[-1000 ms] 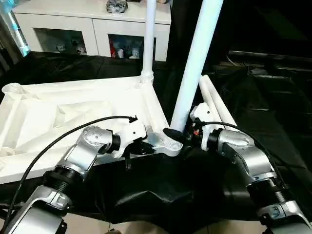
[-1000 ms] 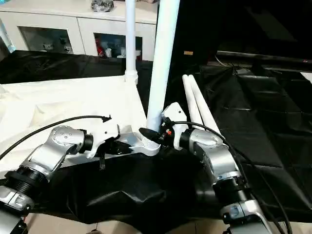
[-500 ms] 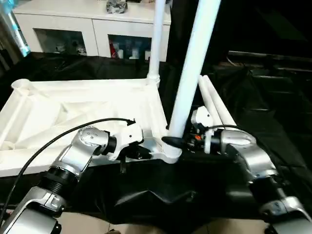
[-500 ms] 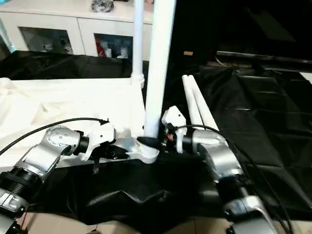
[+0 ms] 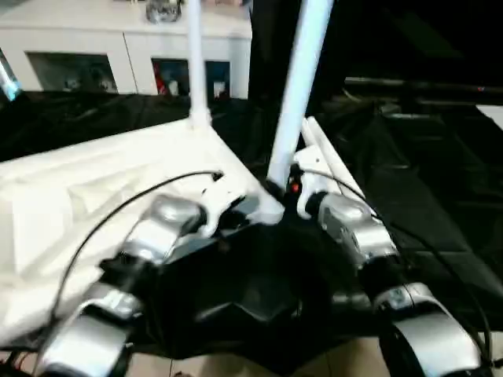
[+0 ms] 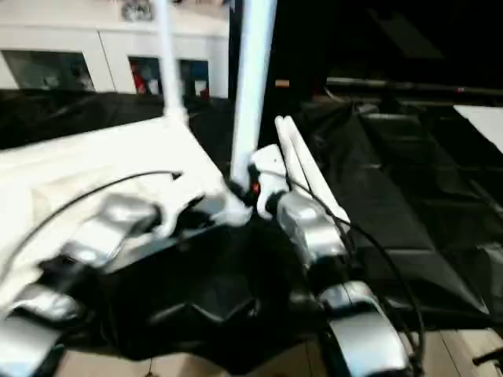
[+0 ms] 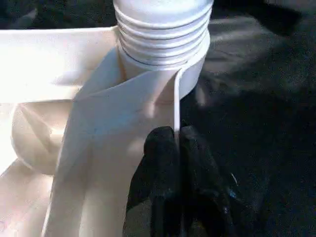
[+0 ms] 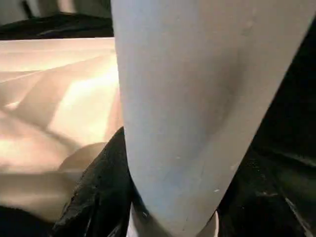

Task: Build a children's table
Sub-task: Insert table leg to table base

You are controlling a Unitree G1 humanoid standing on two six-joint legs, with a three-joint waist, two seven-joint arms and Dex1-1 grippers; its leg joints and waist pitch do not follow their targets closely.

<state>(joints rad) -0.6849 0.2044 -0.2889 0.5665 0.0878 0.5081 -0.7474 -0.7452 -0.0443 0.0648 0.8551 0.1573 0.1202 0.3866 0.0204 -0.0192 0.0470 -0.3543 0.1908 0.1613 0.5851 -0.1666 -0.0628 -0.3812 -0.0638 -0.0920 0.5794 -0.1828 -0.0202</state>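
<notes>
Tabletop (image 5: pixel 94 196) upside down on worktop (image 5: pixel 440 204). Far leg (image 5: pixel 193 63) seated. Right hand (image 5: pixel 284 187) grips near leg (image 5: pixel 299 86) in socket; left hand (image 7: pixel 177 148) pinches tabletop's rim. Two legs (image 5: pixel 330 161) left.

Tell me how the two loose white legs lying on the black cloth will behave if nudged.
The loose legs are smooth round tubes lying flat on the black cloth, so they would probably roll sideways. They look like hollow plastic, likely light and stiff. Lying side by side, one may push the other along.
</notes>
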